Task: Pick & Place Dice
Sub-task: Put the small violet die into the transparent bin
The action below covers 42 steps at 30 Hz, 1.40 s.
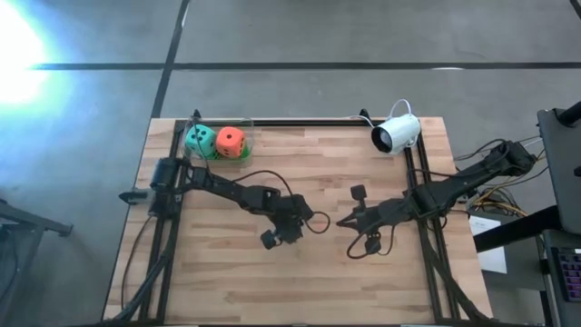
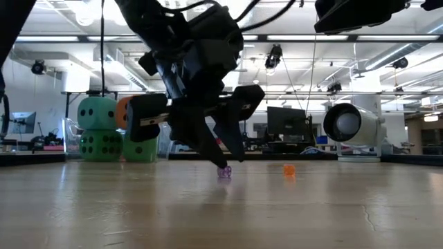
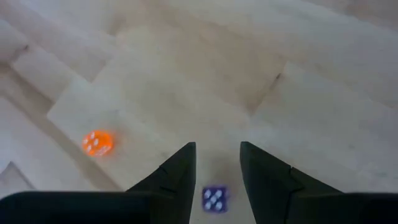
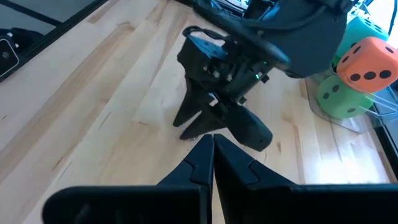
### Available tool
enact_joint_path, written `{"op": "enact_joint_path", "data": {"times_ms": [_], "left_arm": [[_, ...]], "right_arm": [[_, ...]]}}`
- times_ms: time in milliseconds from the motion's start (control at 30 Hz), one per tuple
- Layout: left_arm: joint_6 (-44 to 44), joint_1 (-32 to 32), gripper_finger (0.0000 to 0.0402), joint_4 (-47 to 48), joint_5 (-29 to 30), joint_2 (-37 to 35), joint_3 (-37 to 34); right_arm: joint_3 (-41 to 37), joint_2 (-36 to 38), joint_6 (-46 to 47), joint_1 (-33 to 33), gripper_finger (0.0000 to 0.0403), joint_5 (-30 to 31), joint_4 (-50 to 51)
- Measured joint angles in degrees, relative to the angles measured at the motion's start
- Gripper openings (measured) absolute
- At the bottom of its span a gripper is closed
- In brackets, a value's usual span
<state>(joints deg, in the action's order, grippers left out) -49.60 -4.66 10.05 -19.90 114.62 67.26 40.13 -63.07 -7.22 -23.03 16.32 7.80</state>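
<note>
**A:** Down at mid-surface with the left jaws, partly open, straddling the purple die (image 3: 214, 198) without gripping it yet.

**B:** Risky. Could pinch a corner and flick it away if closed off-centre.

**A:** Could scrape the surface (image 1: 381, 272) too, sitting that low. Crowded as well, with the right jaws pressed shut on nothing, hovering near the left ones. Might clash on a careless lift.

**B:** No danger to the orange die (image 3: 97, 142), lying well apart.

**A:** Any container?

**B:** Looks like a clear tray (image 4: 357, 124) at the back left corner. Packed with big dice: teal die (image 1: 201, 140) and red die (image 1: 231, 141) stacked on green dice (image 4: 339, 96). No small die inside, as far as can be told.
</note>
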Motion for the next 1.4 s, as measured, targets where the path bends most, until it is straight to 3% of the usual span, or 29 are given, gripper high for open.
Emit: {"op": "enact_joint_path", "data": {"times_ms": [1000,1400], "left_arm": [[-2.05,5.09,0.0129,3.6,-4.17,-0.04,-0.07],[7.41,5.13,0.0129,3.41,-3.74,-0.04,-0.07]], "right_arm": [[-0.25,0.0,1.07,0.04,0.0008,0.03,-0.25],[-0.29,0.0,0.81,0.04,0.0008,0.07,-0.25]]}}
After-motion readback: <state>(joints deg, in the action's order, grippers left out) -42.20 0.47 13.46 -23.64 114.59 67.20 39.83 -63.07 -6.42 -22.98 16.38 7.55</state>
